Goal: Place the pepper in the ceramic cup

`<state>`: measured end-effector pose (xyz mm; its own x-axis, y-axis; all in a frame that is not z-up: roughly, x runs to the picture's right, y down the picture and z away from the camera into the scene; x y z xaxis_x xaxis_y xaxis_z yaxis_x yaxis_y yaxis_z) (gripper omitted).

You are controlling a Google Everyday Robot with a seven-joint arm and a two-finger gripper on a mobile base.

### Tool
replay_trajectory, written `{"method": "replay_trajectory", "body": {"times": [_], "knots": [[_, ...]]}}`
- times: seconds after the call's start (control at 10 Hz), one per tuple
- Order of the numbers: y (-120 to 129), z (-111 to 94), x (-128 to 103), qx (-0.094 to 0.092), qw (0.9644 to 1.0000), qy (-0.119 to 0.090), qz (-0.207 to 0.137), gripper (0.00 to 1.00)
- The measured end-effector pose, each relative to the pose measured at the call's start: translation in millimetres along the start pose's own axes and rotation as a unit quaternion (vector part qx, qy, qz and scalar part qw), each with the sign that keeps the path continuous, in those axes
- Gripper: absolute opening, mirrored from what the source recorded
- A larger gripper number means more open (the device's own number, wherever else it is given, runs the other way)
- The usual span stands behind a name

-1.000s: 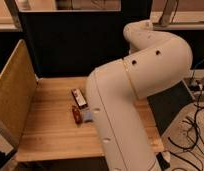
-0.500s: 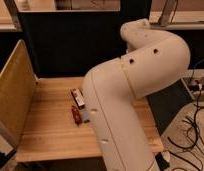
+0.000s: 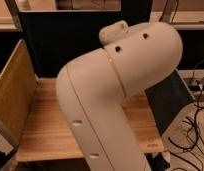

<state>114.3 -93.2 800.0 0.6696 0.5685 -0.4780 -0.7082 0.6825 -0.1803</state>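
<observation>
My white arm (image 3: 115,95) fills the middle of the camera view and covers most of the wooden table (image 3: 45,130). The gripper is not in view. The pepper and the ceramic cup are both hidden behind the arm or out of view. Only bare wood shows on the left part of the table and a strip at the right.
A tan perforated panel (image 3: 12,95) stands upright along the table's left side. A dark screen (image 3: 60,45) stands behind the table. Black cables (image 3: 192,130) lie on the floor at the right, next to a dark panel (image 3: 167,102).
The arm has swung left and closer to the camera. It now covers the dark red things and the packet that showed on the table before.
</observation>
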Motion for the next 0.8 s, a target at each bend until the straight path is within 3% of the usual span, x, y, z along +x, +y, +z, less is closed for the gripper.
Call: {"method": "replay_trajectory", "body": {"times": [0.2,0.3,0.5,0.6,0.8], "knots": [[35,-7,4,-0.033,0.998,-0.002,0.054,0.8],[42,-8,6,-0.05,0.9946,-0.004,0.092,0.8],[54,-8,12,-0.083,0.9828,-0.003,0.165,0.8],[58,-9,12,-0.09,0.9799,-0.004,0.178,0.8],[59,-9,11,-0.09,0.9799,-0.004,0.178,0.8]]}}
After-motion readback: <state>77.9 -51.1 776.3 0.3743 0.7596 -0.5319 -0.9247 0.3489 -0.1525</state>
